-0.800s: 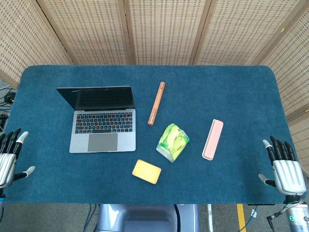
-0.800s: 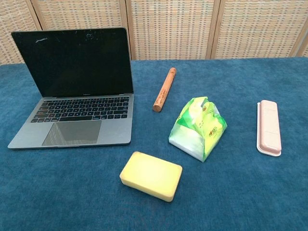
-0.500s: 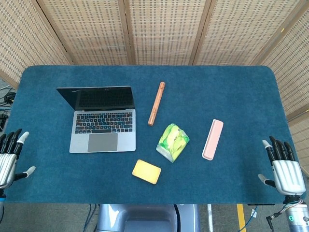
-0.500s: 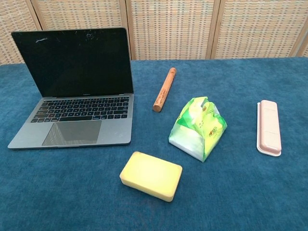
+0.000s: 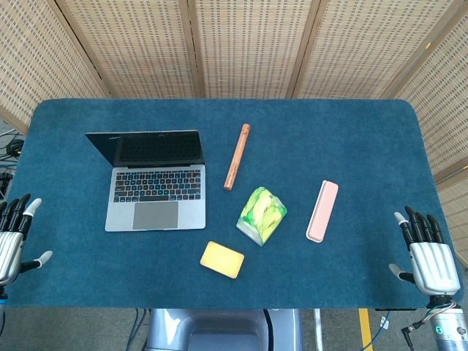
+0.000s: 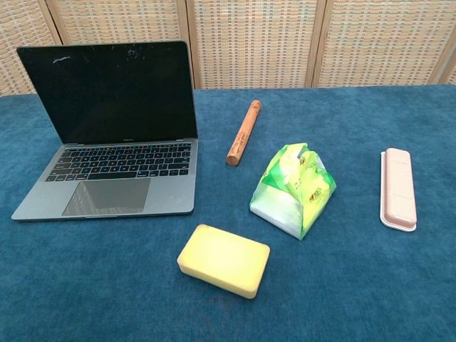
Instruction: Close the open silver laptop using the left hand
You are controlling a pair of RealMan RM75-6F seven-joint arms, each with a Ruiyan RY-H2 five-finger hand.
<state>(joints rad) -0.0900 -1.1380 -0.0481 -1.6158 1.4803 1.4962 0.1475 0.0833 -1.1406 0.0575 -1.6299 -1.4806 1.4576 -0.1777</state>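
The silver laptop [image 5: 156, 186] stands open on the left part of the blue table, its dark screen upright; the chest view shows the laptop [image 6: 114, 135] at the left with its keyboard facing me. My left hand [image 5: 10, 241] hovers off the table's left front edge, fingers spread, holding nothing, well left of the laptop. Off the right front corner my right hand [image 5: 425, 252] is also spread and empty. Neither hand appears in the chest view.
A wooden stick [image 5: 237, 156] lies right of the laptop. A green snack bag [image 5: 261, 215], a yellow sponge block [image 5: 221, 259] and a pink case [image 5: 322, 210] sit on the blue table cloth [image 5: 329, 131]. Woven screens stand behind.
Both hands have stayed essentially where they were. The laptop and other objects have not moved.
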